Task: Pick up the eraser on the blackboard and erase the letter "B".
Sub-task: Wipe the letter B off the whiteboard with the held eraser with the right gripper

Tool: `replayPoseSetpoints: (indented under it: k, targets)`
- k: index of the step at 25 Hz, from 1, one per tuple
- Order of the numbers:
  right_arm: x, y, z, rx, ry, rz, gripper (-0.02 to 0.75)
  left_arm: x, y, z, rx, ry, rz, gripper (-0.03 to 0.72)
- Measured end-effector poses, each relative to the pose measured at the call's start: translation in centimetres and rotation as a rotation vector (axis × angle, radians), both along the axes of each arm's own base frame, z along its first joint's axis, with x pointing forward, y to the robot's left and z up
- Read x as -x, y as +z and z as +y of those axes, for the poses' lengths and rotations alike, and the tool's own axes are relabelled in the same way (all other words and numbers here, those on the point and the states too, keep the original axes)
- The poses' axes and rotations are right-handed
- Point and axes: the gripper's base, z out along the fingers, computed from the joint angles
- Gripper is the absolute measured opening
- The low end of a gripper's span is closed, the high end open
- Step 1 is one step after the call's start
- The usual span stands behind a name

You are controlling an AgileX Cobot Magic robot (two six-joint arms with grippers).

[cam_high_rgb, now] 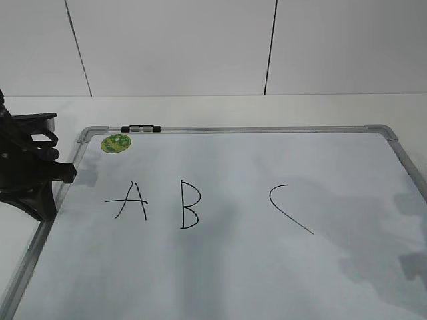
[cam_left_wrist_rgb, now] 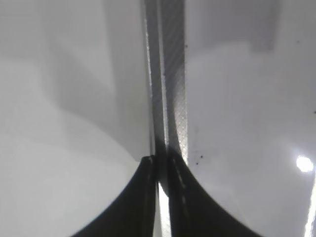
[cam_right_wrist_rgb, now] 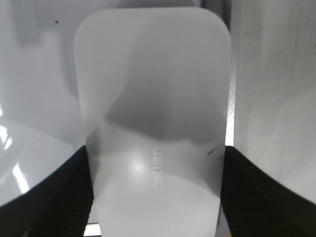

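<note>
Eraser (cam_right_wrist_rgb: 153, 123) sits between the right end effector's (cam_right_wrist_rgb: 155, 192) fingers, apparently gripped for wiping; the board's (cam_high_rgb: 400, 160) "B" (cam_high_rgb: 189, 205) remains intact. Left end effector (cam_left_wrist_rgb: 163, 170) idles, pinched shut over the frame.

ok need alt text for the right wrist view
A white rounded-rectangular eraser fills the middle of the frame, sitting between the two dark jaws of the right gripper, which stand at its left and right sides. Beneath it lies the white surface of the blackboard.
</note>
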Motion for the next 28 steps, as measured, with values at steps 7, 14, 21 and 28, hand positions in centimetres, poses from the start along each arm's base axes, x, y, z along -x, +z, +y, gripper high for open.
replayPoseSetpoints:
  k: [7, 14, 21, 28]
  targets:
    - [-0.9, 1.4, 0.1, -0.013, -0.018, 0.009, 0.546, 0.0, 0.0, 0.0, 0.0, 0.0, 0.0, 0.033]
    - [-1.3, 2.6, 0.3, -0.03, -0.035, 0.037, 0.546, 0.0, 0.0, 0.0, 0.0, 0.0, 0.0, 0.033]
    - [-2.6, 5.8, 0.7, -0.087, -0.061, 0.029, 0.546, 0.0, 0.0, 0.0, 0.0, 0.0, 0.002, 0.033]
    - [-4.3, 9.0, 2.7, -0.105, -0.013, -0.073, 0.546, 0.0, 0.0, 0.0, 0.0, 0.0, 0.004, 0.033]
